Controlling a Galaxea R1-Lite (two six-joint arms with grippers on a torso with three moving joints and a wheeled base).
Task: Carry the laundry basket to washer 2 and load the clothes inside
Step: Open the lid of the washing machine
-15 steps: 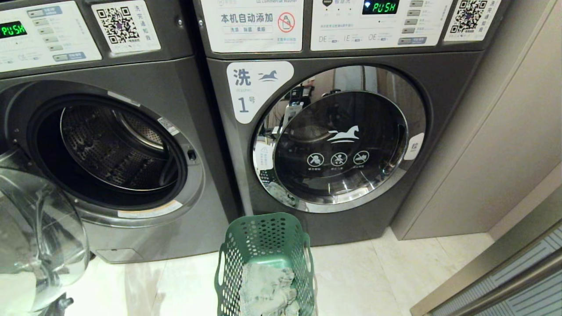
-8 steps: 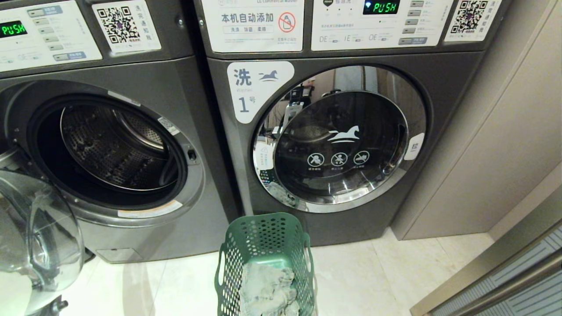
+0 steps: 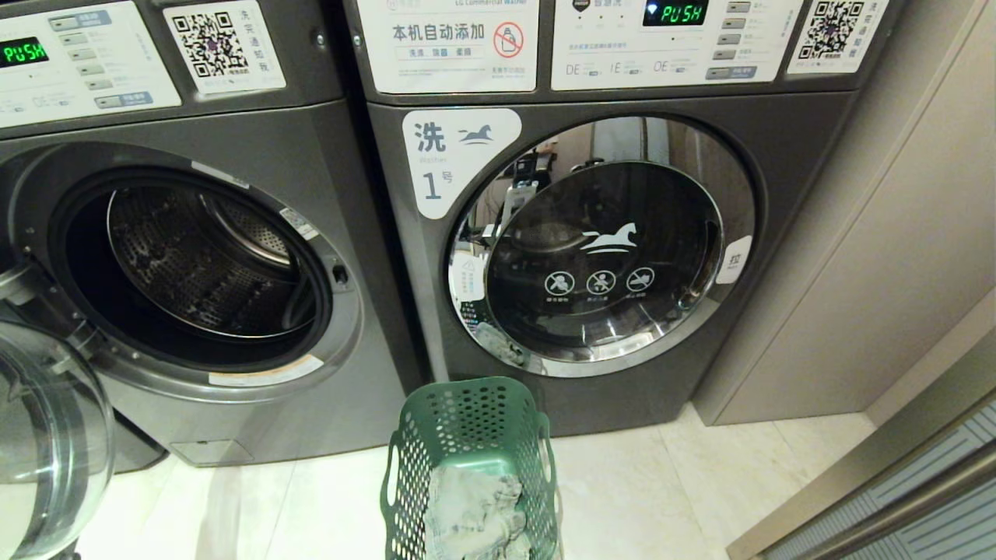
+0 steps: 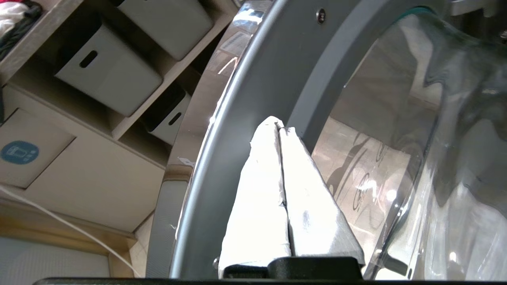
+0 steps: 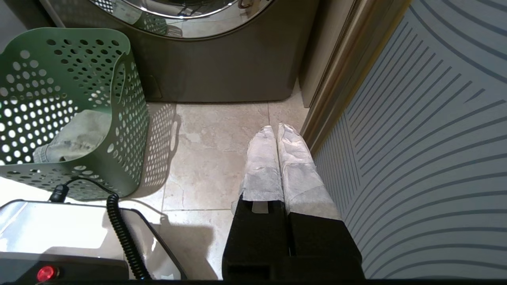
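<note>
**A:** Quick progress check on the laundry run, anyone? How far along does it look?

**B:** About halfway I'd say. The laundry basket (image 3: pixel 472 467) is parked on the floor (image 3: pixel 646 498) right at the foot of the washers, more in front of the shut machine labelled 1 (image 3: pixel 622 233) than the open one. The washer on the left (image 3: pixel 202 264) has its drum exposed and empty, door (image 3: pixel 47 443) swung out toward the robot's left. I can't see that one's number label, so I'm only assuming it's washer 2.

**A:** And the clothes?

**B:** Not loaded. The clothes (image 3: pixel 476 517) sit bunched in the bottom of the basket.

**A:** Grippers doing anything?

**B:** The left gripper (image 4: pixel 280 128) is pinched closed with nothing in it, tips right up against the grey inner ring of that open door. Can't tell if it's actually touching. The right gripper (image 5: pixel 277 132) is closed and empty too, hanging low over the floor tiles beside the basket.

**A:** So what's left?

**B:** Grab the garment, put it in the drum.
</note>
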